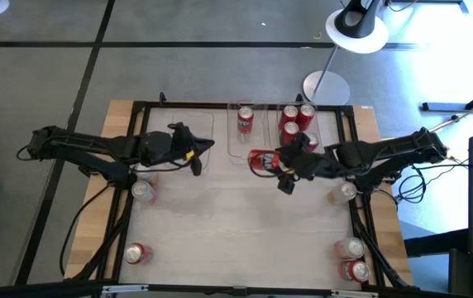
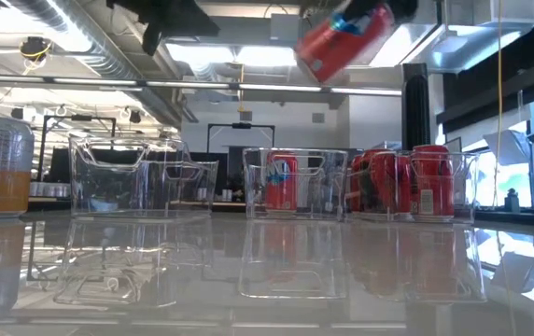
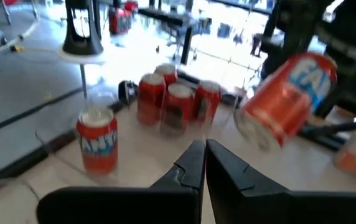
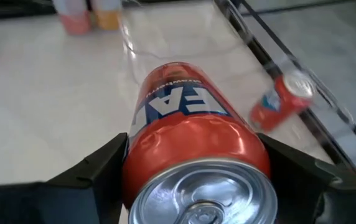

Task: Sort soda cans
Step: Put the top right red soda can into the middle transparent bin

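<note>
Above the tabletop (image 1: 236, 223), right gripper (image 4: 193, 162) fingers clamped on tilted red can (image 4: 193, 130), near middle bin (image 2: 290, 182). Left gripper (image 3: 204, 165) fingers clenched, empty. Risk: can toppling or striking bin rim if released tilted.

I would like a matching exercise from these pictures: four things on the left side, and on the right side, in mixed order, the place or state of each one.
Things:
1. right tool
2. left tool
3. middle bin
4. right bin

Place or state:
A. shut, holding nothing
B. holds one red can standing upright
C. holds several red cans
D. grips a tilted red can above the table

Pairs: 1-D, 2-A, 3-B, 4-C
</note>
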Robot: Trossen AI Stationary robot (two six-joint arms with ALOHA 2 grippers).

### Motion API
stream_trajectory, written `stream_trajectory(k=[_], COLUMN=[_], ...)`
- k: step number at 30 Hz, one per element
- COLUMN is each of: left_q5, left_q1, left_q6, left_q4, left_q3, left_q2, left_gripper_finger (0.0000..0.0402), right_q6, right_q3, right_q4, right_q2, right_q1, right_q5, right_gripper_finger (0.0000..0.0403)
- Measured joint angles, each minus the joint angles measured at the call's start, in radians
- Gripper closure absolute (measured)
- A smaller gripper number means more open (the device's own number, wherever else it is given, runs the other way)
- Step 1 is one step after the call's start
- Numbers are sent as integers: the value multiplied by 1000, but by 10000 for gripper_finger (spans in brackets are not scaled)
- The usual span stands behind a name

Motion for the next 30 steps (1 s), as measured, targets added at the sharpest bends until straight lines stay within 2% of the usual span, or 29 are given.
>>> stream_trajectory(k=[7, 16, 30], left_q5=[98, 269, 281], left_q1=[-4, -5, -4], left_q6=[54, 54, 22], left_q4=[152, 321, 340], left_q3=[0, 0, 1], left_q2=[30, 156, 302], left_gripper_finger=[400, 401, 401], right_q6=[-96, -139, -202], right_q3=[-1, -1, -5], right_q4=[141, 196, 280], right_q2=[12, 74, 91], right_q1=[-40, -38, -38], right_q5=[-78, -111, -102], right_gripper_finger=[114, 114, 114])
